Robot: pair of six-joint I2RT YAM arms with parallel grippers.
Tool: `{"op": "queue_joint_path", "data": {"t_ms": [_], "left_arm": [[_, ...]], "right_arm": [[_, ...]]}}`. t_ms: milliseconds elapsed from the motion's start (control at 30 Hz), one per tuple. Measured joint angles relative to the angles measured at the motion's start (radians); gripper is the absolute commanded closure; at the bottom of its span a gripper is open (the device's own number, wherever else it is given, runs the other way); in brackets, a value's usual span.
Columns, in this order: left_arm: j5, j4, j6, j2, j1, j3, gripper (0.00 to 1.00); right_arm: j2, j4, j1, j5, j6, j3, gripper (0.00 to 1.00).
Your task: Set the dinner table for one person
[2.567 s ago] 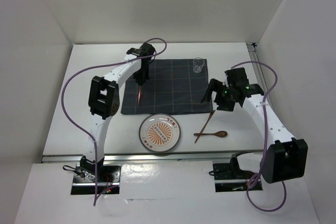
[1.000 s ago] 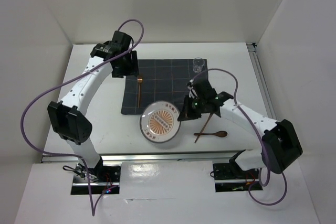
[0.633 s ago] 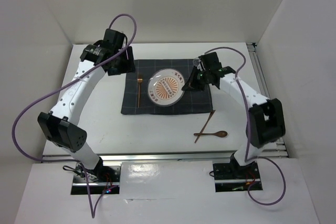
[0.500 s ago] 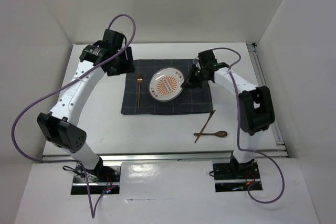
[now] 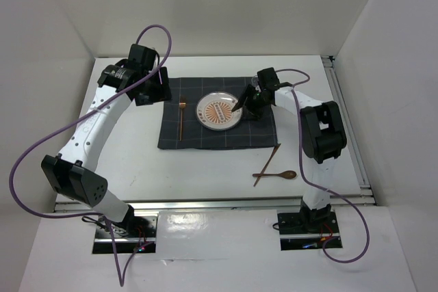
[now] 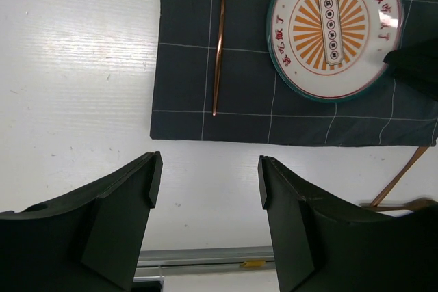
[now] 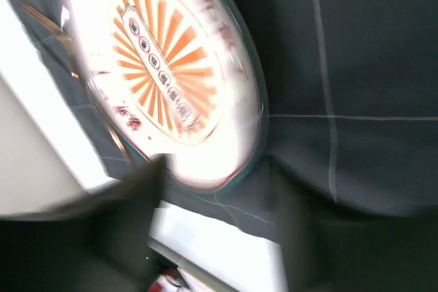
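Spread and empty, the left pincer (image 6: 209, 169) hangs over the counter (image 6: 75, 66), low in frame. The right pincer (image 5: 240, 106), blurred but spread, sits at the right rim of the plate (image 5: 216, 113) on the mat (image 5: 205, 138).

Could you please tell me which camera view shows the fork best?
The left wrist view: the fork is large and sharp. Top external shows it small; right wrist shows at most a blurred sliver.

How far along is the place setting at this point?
Done: the fork lies on the mat, with the plate beside it. In hand: the right gripper is at the plate's rim; blur hides whether it grips. The left gripper is open and empty. Left: the spoon and chopsticks lie off the mat on the dinner table.
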Motion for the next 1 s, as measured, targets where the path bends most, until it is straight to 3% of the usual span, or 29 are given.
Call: {"op": "queue_joint_path", "data": {"t_ms": [67, 167, 300, 433, 600, 733, 833, 1000], "left_arm": [[0.003, 0.0, 0.0, 0.0, 0.0, 0.0, 0.25], [0.01, 0.0, 0.001, 0.0, 0.0, 0.0, 0.25], [0.018, 0.0, 0.002, 0.0, 0.0, 0.0, 0.25], [0.021, 0.004, 0.004, 0.0, 0.0, -0.004, 0.25], [0.026, 0.008, 0.006, 0.0, 0.0, -0.032, 0.25], [0.034, 0.011, 0.008, 0.006, 0.0, -0.037, 0.25], [0.038, 0.012, 0.008, 0.011, -0.002, -0.037, 0.25], [0.043, 0.018, 0.01, 0.023, -0.008, -0.047, 0.25]], "right_arm": [[-0.001, -0.012, -0.002, 0.016, -0.008, 0.0, 0.13], [-0.018, -0.045, -0.002, 0.067, -0.029, 0.002, 0.14], [-0.123, -0.119, -0.002, 0.207, -0.05, -0.023, 0.27], [-0.394, -0.175, -0.002, 0.331, -0.07, -0.143, 0.44], [-0.64, -0.242, 0.008, 0.409, -0.043, -0.324, 0.43], [-0.713, -0.354, 0.106, 0.406, 0.087, -0.54, 0.45], [-0.732, -0.418, 0.177, 0.381, 0.206, -0.637, 0.55], [-0.776, -0.441, 0.188, 0.347, 0.38, -0.745, 0.55]]}}
